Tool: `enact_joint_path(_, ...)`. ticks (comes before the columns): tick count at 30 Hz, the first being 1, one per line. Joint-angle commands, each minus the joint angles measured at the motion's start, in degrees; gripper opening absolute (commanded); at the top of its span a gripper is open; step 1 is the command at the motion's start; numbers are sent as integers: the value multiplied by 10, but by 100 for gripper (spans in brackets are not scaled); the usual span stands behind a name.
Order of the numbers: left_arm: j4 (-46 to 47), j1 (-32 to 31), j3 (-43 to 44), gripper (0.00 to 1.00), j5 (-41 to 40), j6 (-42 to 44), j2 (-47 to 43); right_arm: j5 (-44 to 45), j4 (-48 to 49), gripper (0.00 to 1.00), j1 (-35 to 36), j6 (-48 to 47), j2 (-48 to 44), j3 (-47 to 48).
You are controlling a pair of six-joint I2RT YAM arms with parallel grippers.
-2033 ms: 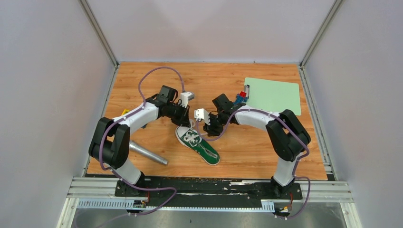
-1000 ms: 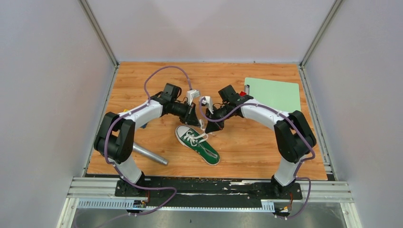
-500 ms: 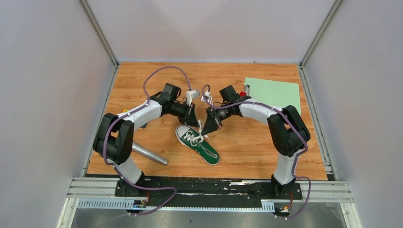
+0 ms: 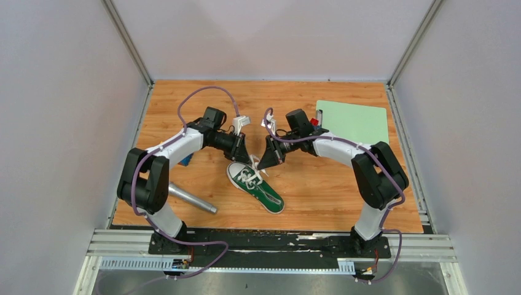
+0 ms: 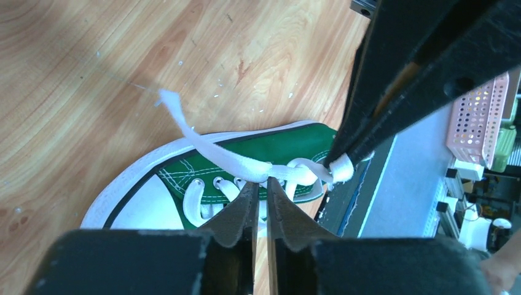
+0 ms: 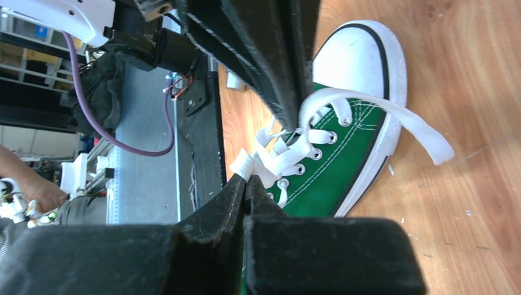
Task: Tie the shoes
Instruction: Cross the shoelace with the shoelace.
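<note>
While both arms crowd over it, the small green canvas sneaker with white toe cap point(image 4: 257, 188) lies flat on the wood-grain table point(image 4: 344, 196), mid-table between the two arms, toe toward the left arm. The flat white laces point(image 5: 215, 150) are crossed into a small knot above the eyelets, and one free end trails onto the wood.

The right gripper point(image 6: 244, 179) is fully closed with a lace strand pinched at its tips, lifted just above the tongue. The left gripper point(image 5: 258, 184) has its jaws shut with a strand right at the tips. Can't tell if it actually grips.

Step, as judged: first overhand knot being drawn snug, no bow loops yet. The next move likely calls for a firm left pinch on its strand, then folding loops while the right keeps tension so the knot doesn't slacken.
</note>
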Motion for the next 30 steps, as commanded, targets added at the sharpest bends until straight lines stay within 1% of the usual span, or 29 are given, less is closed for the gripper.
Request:
enact_joint_path(1,-10,5,-6,24,56,39,-40,48,25,0,3,8,-39,-5)
enact_joint_path(2,-12,5,-9,26,72,44,-42,56,22,0,3,9,-42,-4)
enact_joint_path(3,-11,5,-11,32,76,48,-47,65,21,0,3,10,-45,-4)
enact_joint_path(4,-11,5,-14,35,78,49,-50,76,18,0,4,7,-47,-2)
enact_joint_path(5,-13,5,-16,40,75,53,-57,96,10,0,6,0,-48,2)
enact_joint_path(7,-24,5,-16,46,59,68,-70,126,-6,0,8,-14,-49,10)
enact_joint_path(9,-37,5,-17,50,39,89,-82,151,-9,0,8,-18,-51,12)
enact_joint_path(13,-56,5,-21,53,22,119,-104,156,-7,0,8,-15,-42,23)
enact_joint_path(20,-82,5,-12,52,8,161,-121,153,12,0,8,-20,-19,54)
enact_joint_path(24,-111,7,18,52,-17,186,-117,148,22,0,8,-23,-19,63)
enact_joint_path(27,-93,9,14,56,-26,182,-110,144,23,0,8,-25,-18,60)
enact_joint_path(30,-37,9,-8,62,-11,175,-93,140,24,0,8,-26,-18,54)
